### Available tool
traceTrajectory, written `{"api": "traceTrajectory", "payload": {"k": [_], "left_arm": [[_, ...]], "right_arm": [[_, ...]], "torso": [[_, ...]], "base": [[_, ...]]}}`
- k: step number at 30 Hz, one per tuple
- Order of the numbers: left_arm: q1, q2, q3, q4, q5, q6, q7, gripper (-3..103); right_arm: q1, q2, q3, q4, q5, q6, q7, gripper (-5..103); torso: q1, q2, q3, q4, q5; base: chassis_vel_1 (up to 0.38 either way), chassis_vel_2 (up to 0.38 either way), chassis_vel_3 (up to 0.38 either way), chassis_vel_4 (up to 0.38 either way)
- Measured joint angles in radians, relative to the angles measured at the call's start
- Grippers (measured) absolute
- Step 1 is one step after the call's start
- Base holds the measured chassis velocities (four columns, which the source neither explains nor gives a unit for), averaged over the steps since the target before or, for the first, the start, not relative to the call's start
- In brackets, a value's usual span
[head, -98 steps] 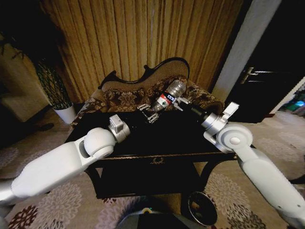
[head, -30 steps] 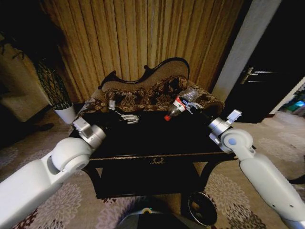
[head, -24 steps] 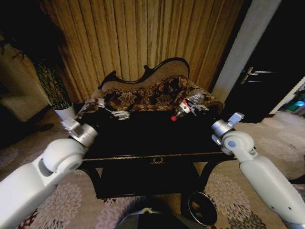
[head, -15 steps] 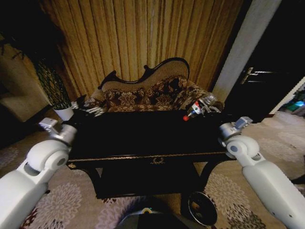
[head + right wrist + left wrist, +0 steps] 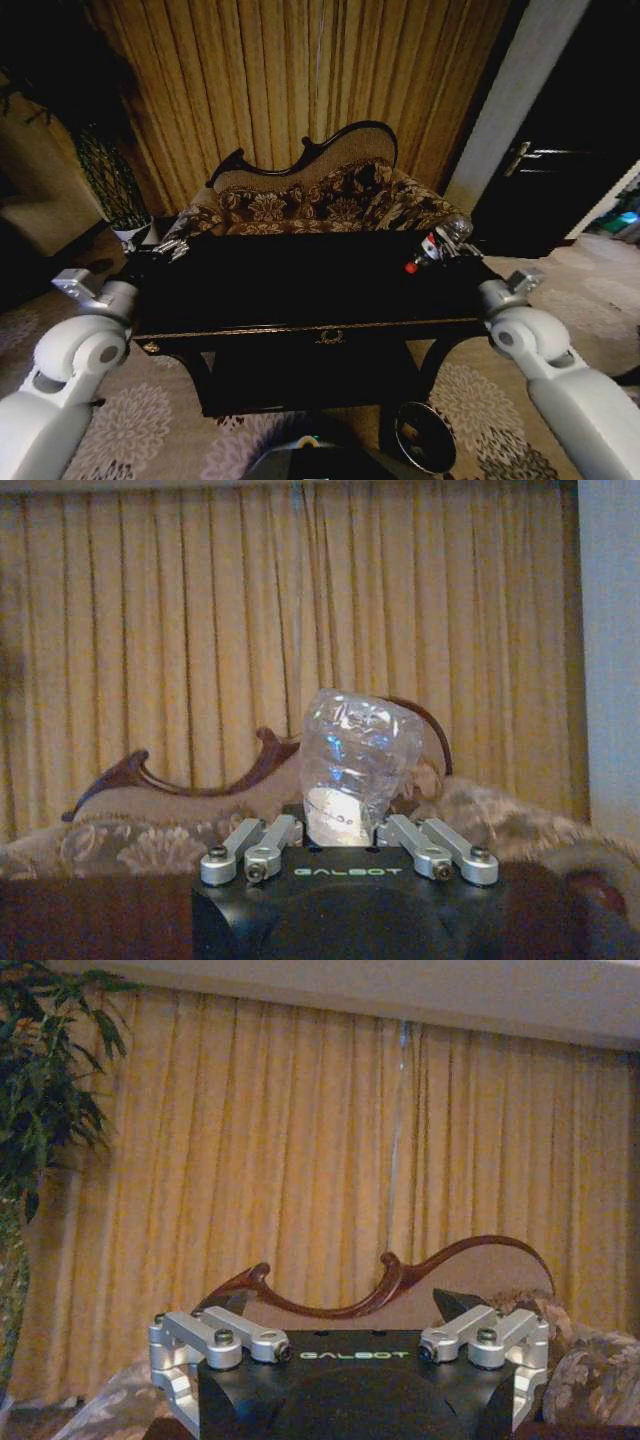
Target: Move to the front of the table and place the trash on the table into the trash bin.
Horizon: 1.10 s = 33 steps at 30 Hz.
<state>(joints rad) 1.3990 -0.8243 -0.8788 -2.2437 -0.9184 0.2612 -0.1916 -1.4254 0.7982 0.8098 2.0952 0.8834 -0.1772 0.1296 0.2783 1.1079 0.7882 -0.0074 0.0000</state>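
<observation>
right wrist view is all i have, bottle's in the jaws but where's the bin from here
Observer: The trash bin stands on the floor by the table's front right leg; the right gripper holds the bottle up at the right rear corner.
Operator: which way is the cap
Observer: The bottle is tilted, with the red cap down toward the tabletop.
Operator: left arm?
Observer: The left gripper is at the table's left rear corner.

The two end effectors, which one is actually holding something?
The right end effector, over the table's right end, grips the clear bottle with the red cap. The left end effector, at the table's left end, holds nothing visible.
</observation>
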Motion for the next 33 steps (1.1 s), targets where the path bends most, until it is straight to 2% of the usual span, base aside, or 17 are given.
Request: {"api": "traceTrajectory", "payload": {"k": [4, 10, 24, 33], "left_arm": [[0.063, -0.016, -0.052, -0.049, -0.024, 0.032, 0.004, 100], [0.078, -0.028, -0.078, -0.082, -0.041, 0.060, 0.001, 100], [0.086, -0.013, -0.084, -0.096, -0.049, 0.060, 0.000, 100], [0.087, 0.007, -0.089, -0.084, -0.049, 0.060, 0.000, 100]], "right_arm": [[-0.059, 0.020, 0.029, 0.038, 0.002, -0.005, -0.003, 27], [-0.093, 0.032, 0.050, 0.092, 0.016, -0.015, -0.003, 27], [-0.148, 0.045, 0.106, 0.133, 0.026, -0.013, -0.006, 27], [-0.148, 0.053, 0.100, 0.140, 0.027, -0.011, -0.005, 27]], "torso": [[0.000, 0.000, 0.000, 0.0005, 0.0000], [0.000, 0.000, 0.000, 0.0002, -0.0001], [0.000, 0.000, 0.000, 0.0002, -0.0002], [0.000, 0.000, 0.000, 0.0002, -0.0002]], "base": [[0.000, 0.000, 0.000, 0.000], [0.000, 0.000, 0.000, 0.000], [0.006, -0.007, -0.005, 0.007], [0.071, -0.065, -0.081, 0.071]]}}
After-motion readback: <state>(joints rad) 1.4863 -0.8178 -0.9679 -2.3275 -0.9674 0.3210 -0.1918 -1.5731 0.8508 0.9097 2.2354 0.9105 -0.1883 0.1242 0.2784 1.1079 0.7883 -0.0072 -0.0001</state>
